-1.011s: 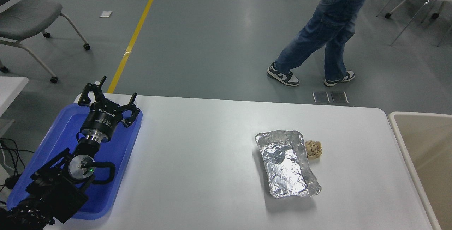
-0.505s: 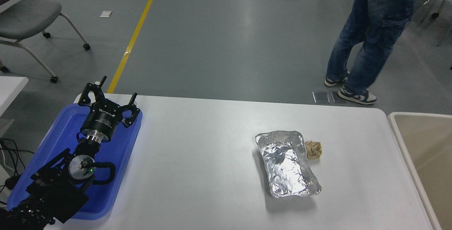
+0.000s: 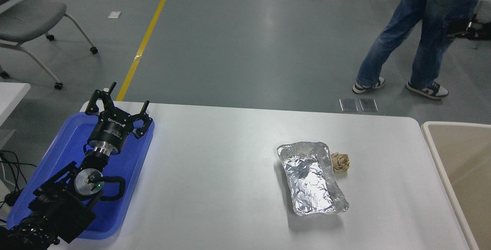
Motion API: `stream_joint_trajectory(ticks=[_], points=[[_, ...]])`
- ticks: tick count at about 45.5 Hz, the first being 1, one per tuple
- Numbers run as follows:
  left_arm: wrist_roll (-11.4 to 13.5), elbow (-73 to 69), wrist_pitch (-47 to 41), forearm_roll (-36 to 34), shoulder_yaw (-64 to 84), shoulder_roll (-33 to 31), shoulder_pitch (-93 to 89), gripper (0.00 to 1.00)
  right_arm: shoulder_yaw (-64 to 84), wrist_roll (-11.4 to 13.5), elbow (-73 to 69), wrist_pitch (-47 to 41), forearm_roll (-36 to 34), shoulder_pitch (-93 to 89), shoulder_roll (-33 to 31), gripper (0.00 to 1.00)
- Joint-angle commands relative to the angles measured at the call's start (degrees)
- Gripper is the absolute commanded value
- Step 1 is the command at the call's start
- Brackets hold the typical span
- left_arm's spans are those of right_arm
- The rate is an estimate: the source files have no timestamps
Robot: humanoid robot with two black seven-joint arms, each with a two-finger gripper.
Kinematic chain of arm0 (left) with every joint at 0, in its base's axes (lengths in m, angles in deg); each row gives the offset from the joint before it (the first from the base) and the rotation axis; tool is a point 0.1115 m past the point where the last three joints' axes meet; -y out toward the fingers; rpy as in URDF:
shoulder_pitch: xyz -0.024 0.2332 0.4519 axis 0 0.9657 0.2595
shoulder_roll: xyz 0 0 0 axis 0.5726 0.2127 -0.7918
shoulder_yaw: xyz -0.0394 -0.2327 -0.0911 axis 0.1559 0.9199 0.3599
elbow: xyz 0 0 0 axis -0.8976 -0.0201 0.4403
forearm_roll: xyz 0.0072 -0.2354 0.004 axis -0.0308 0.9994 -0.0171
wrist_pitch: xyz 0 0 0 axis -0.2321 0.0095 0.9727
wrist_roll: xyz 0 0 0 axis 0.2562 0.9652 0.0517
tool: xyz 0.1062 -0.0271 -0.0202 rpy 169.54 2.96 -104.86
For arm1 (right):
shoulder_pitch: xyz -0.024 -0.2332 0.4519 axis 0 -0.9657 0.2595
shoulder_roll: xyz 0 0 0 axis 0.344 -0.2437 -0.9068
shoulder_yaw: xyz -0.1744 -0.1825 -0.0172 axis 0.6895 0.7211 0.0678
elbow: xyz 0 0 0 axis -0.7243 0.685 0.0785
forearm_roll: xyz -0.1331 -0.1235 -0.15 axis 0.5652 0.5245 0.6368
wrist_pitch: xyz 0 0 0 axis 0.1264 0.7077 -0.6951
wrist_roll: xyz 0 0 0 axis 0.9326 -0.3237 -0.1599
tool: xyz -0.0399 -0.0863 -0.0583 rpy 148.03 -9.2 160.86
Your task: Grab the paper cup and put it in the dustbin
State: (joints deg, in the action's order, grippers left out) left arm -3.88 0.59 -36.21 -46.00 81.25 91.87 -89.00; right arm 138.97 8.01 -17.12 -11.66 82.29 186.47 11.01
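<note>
The paper cup does not show anywhere in the head view. The dustbin [image 3: 460, 165], a large cream-beige bin with a pale rim and tan inside, stands at the table's right edge, partly cut off by the picture. My left gripper [image 3: 119, 102] is parked at the lower left over the blue tray [image 3: 57, 154], open and empty. My right gripper is partly in view at the upper right edge.
A crinkled silver foil tray [image 3: 311, 177] lies on the white table [image 3: 215, 165] right of centre, with a crumpled brown paper ball [image 3: 340, 162] beside its far right corner. A person in jeans [image 3: 418, 35] walks on the floor beyond the table. A grey chair [image 3: 34, 16] stands at top left.
The person beyond the table has walked further to the right. Nothing on the table has moved and the left arm is still.
</note>
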Motion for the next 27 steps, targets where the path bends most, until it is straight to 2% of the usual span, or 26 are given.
stream_joint_trajectory(ticks=[1,11,27], points=[[0.00,0.00,-0.06,0.00,-0.01,0.00,0.00,1.00,2.20,-0.01,-10.44,-11.77,1.72,12.42,1.60,1.00],[0.00,0.00,0.03,0.00,-0.01,0.00,0.00,1.00,1.50,-0.01,-18.52,-16.87,1.98,18.14,2.65,1.00],[0.00,0.00,-0.06,0.00,-0.01,0.00,0.00,1.00,-6.23,-0.01,-27.05,-18.54,1.98,20.34,3.09,1.00]])
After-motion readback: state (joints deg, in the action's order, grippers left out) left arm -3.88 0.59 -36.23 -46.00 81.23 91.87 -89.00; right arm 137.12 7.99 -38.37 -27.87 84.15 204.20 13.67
